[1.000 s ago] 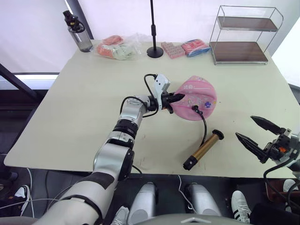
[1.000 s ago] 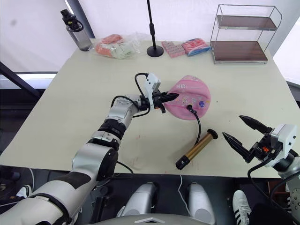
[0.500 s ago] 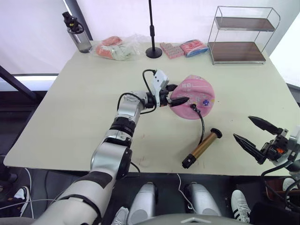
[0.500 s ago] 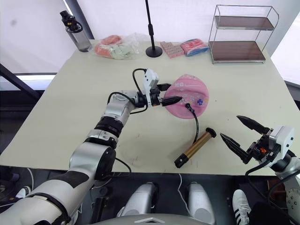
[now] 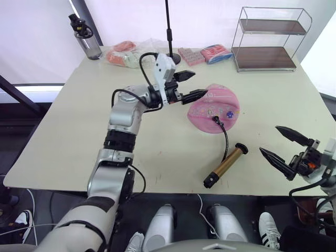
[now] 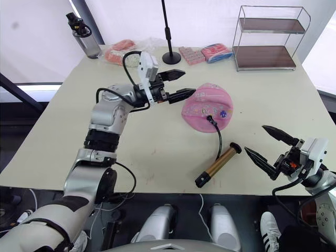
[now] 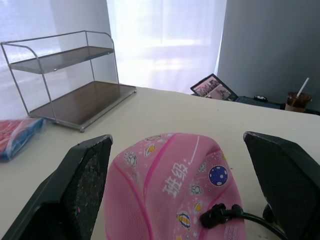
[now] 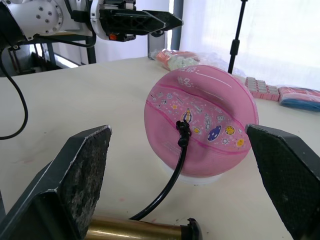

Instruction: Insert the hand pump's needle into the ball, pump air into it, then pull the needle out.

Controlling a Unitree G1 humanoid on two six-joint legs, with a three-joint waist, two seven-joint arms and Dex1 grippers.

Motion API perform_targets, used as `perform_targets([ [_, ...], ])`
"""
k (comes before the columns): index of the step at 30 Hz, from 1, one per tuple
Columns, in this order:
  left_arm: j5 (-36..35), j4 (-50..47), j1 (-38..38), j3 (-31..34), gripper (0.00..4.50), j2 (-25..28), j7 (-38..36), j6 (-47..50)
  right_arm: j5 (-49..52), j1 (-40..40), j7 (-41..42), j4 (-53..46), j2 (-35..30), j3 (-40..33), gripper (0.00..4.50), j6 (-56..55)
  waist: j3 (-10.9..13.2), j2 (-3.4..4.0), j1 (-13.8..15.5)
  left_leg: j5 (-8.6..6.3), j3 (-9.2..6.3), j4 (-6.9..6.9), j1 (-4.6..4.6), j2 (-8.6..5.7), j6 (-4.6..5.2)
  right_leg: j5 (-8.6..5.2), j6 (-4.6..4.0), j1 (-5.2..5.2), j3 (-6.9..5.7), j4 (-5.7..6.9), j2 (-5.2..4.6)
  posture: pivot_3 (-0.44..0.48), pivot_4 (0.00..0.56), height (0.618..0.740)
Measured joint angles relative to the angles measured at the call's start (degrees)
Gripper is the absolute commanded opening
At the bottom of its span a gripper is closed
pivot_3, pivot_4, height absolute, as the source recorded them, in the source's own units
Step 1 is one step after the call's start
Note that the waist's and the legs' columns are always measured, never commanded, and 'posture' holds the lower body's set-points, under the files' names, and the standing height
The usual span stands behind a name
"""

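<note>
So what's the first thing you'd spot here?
The pink ball mid-table, with the pump's black hose plugged into it. The gold pump lies on the table nearer the robot. The left gripper hovers open beside the ball, and the right gripper waits open off the table's near-right edge.

looks like a robot test lab: plain beige table [image 5: 94, 131], white backdrop curtain [image 5: 210, 16], a black stand [image 5: 171, 37], props like a wire shelf [image 5: 270, 39].

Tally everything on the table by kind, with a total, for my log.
Ball: 1
Hand pump: 1
Water bottle: 1
Wire shelf rack: 1
Black stand: 1
Packets along the far edge: 3
Total: 8
</note>
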Motion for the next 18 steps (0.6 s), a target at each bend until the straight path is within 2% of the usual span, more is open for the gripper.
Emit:
perform_targets([
  [4,-3.7,-4.7,7.0,2.9,4.47,2.2,-0.7,1.1,0.3,0.0,1.4,0.8,0.0,0.4,4.50,-0.7,0.0,0.01,0.1,0.00,0.03,0.04,0.01,0.01,0.00,0.01,-0.02,0.00,0.02,0.03,-0.01,0.000,0.150,0.731],
  [8,-5.9,-7.7,15.7,5.1,4.47,6.6,-2.2,1.2,0.5,0.0,3.2,2.1,-0.1,0.5,4.50,-1.4,0.0,0.02,0.2,0.00,0.08,0.07,0.04,0.06,0.00,0.02,-0.03,0.00,0.06,0.05,0.02,0.000,0.150,0.731],
  [10,-6.2,-7.7,17.0,5.7,4.47,7.2,-2.3,1.4,0.5,0.6,3.4,2.7,-0.1,0.5,4.50,-1.6,0.0,0.01,0.3,0.00,0.06,0.10,0.03,0.07,0.00,0.02,-0.03,0.00,0.04,0.05,0.01,0.000,0.150,0.731],
  [14,-8.5,-12.6,28.2,9.2,4.47,12.8,-3.3,2.4,0.2,4.3,5.7,4.6,-0.4,-0.3,4.50,-3.7,0.0,0.06,0.3,-0.02,0.17,0.17,0.03,0.16,0.04,0.01,-0.05,0.01,0.13,0.05,0.02,0.000,0.150,0.731],
  [18,-9.0,-14.9,34.3,10.6,4.47,15.2,-3.2,2.4,-0.1,7.1,6.8,5.0,-1.1,-1.3,4.50,-5.1,0.0,0.08,0.4,-0.02,0.21,0.20,0.06,0.31,0.04,0.02,-0.04,0.02,0.13,0.06,0.01,0.000,0.150,0.731],
])
